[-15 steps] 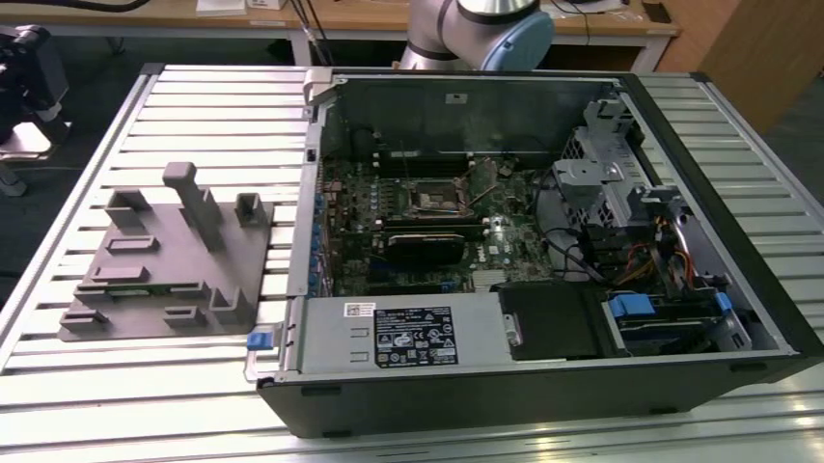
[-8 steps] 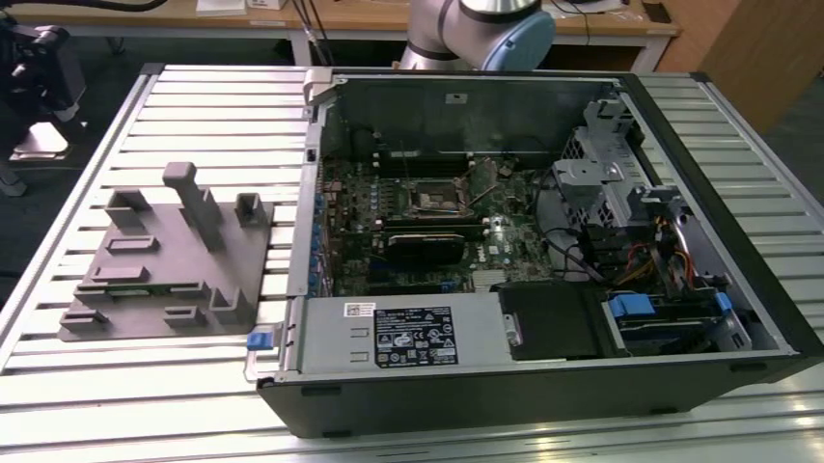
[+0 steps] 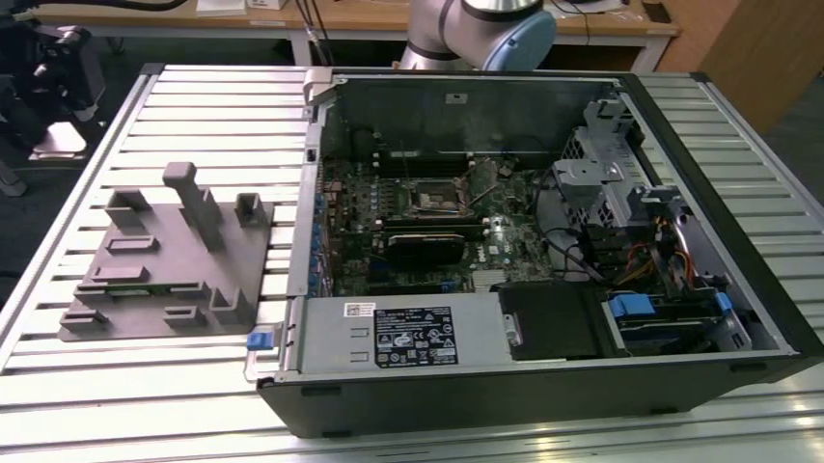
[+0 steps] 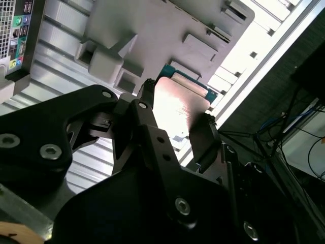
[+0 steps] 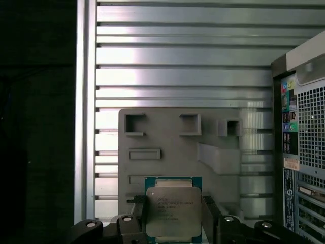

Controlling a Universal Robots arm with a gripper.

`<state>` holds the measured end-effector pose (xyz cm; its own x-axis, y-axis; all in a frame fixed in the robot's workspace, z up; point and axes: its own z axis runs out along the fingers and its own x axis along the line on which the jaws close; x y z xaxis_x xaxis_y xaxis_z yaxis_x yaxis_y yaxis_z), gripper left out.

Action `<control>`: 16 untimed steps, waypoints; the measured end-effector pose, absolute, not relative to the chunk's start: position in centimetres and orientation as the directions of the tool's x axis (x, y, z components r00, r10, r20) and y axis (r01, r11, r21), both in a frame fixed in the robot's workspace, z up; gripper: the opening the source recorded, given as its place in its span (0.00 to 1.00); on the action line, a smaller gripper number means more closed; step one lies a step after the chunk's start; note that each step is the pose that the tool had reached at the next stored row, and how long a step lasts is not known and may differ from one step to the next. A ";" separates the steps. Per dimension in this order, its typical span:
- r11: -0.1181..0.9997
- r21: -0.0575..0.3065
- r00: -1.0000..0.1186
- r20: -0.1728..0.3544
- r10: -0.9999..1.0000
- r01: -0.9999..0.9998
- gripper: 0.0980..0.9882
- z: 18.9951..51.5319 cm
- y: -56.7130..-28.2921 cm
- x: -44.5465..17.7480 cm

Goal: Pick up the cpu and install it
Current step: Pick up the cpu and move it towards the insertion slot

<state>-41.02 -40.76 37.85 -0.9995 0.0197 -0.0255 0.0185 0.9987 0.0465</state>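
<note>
One cpu (image 5: 172,211) is present. One pincer (image 5: 173,207) with two fingers (image 5: 209,216) is present. In both wrist views the fingers stand one on each side of the cpu, against opposite edges. The jaws are closed to the width of the chip and no further, so the pincer is gripping the cpu. The contact line on each edge lies in shadow, so full seating of the pads cannot be confirmed. The pale metal top of the cpu faces the first wrist view, with a thin green border around it.

One grey fixture (image 5: 167,142) lies behind the cpu in the first wrist view. The cpu appears to hang clear of it, not resting on it. Three square pockets stand in a row along one side of the fixture.

One slatted metal bench (image 3: 193,106) carries the fixture and one open computer case (image 3: 759,289). In the exterior view the fixture sits at the exterior view's left of the case, just beside it. Inside the case are one square black-framed socket (image 3: 438,198) and one black heatsink block (image 3: 423,249), close together on the board. One arm (image 3: 483,29) rises behind the case.
</note>
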 end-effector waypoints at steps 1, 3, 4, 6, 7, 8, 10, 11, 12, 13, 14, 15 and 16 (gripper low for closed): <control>0.999 0.046 -0.999 -0.025 0.020 0.018 0.48 37.9 -40.8 -40.8; 0.999 0.046 -0.999 -0.025 0.020 0.019 0.48 37.9 -40.8 -40.4; 0.999 0.046 -0.999 -0.025 0.020 0.018 0.48 37.9 -40.8 -40.2; 0.999 0.047 -0.999 -0.025 0.020 0.019 0.48 37.9 -40.8 -39.8; 0.999 0.047 -0.999 -0.025 0.020 0.018 0.48 37.9 -40.8 -39.6; 0.999 0.047 -0.999 -0.025 0.020 0.018 0.48 37.9 -40.8 -39.5; 0.999 0.047 -0.999 -0.025 0.020 0.018 0.48 37.9 -40.8 -39.2; 0.999 0.046 -0.999 -0.025 0.020 0.019 0.48 37.9 -40.8 -39.2; 0.999 0.046 -0.999 -0.025 0.020 0.019 0.48 38.0 -40.8 -39.1; 0.999 0.046 -0.999 -0.025 0.020 0.019 0.48 38.0 -40.8 -39.0; 0.999 0.046 -0.999 -0.025 0.020 0.019 0.48 38.1 -40.8 -39.0; 0.999 0.046 -0.999 -0.025 0.020 0.019 0.48 38.2 -40.8 -38.9; 0.999 0.046 -0.999 -0.025 0.020 0.019 0.48 38.4 -40.8 -38.9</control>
<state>-38.86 -40.76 38.39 -0.9995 0.0197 -0.0252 0.0185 0.9987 0.0465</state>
